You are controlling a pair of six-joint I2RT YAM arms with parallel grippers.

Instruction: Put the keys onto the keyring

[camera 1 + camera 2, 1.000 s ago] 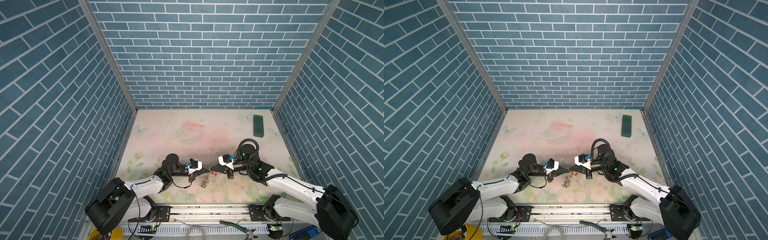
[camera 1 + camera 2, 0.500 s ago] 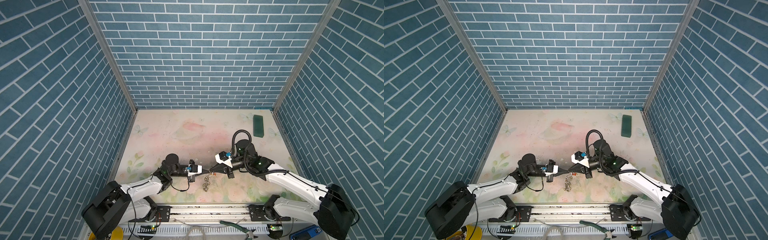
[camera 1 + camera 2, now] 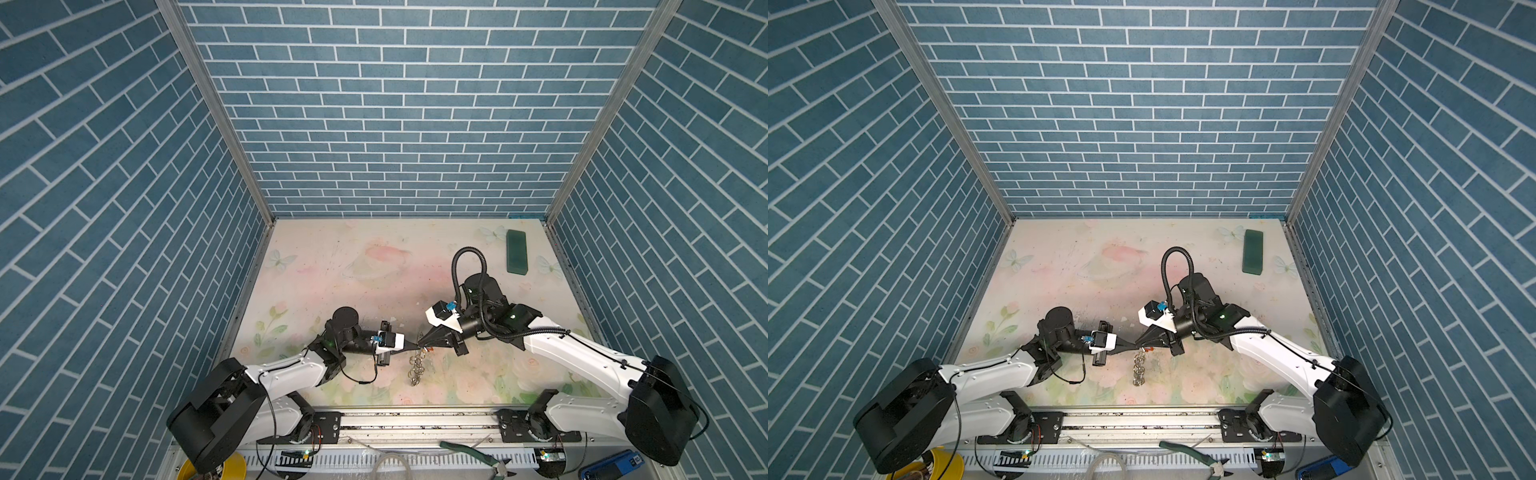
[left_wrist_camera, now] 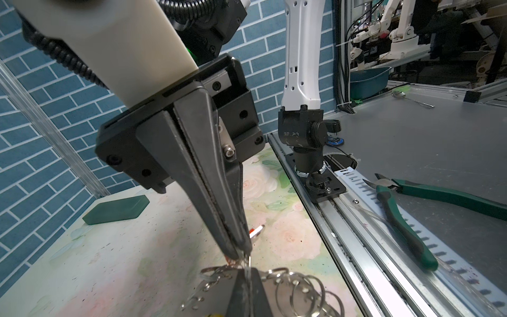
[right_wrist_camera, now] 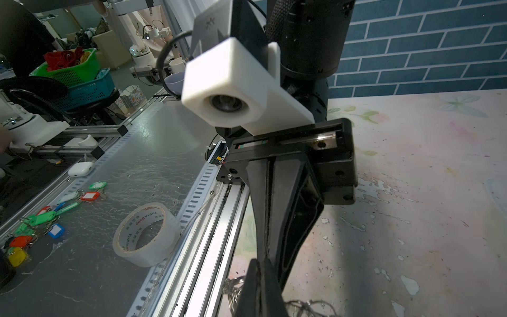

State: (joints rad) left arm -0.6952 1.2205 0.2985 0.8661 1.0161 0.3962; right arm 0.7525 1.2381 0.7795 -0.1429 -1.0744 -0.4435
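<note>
Centrally, near the front edge of the table [image 3: 332, 270], the keyring [image 3: 417, 368] is showing in both top views as a short string of silver rings, trailing from the 2 meeting grippers toward the front edge. The left gripper [image 3: 414, 344] is reaching in from the left with its jaws closed flat together. In the left wrist view, rings are fanning out on both sides of its tip, so it is gripping the keyring. The right gripper [image 4: 237, 254] is pointing in from the opposite side, jaws pressed together with no gap. Its tip is touching the same end of the rings, but whether it is pinching 1 of them is too small to tell. 1 red key [image 4: 256, 232] is hanging just beside that tip, with the rings. A dark green block [image 3: 516, 251] is resting near the back right corner, well apart. Beyond the front rail, green pliers [image 4: 406, 200] and a tape roll [image 5: 145, 233] are lying on the grey bench.
</note>
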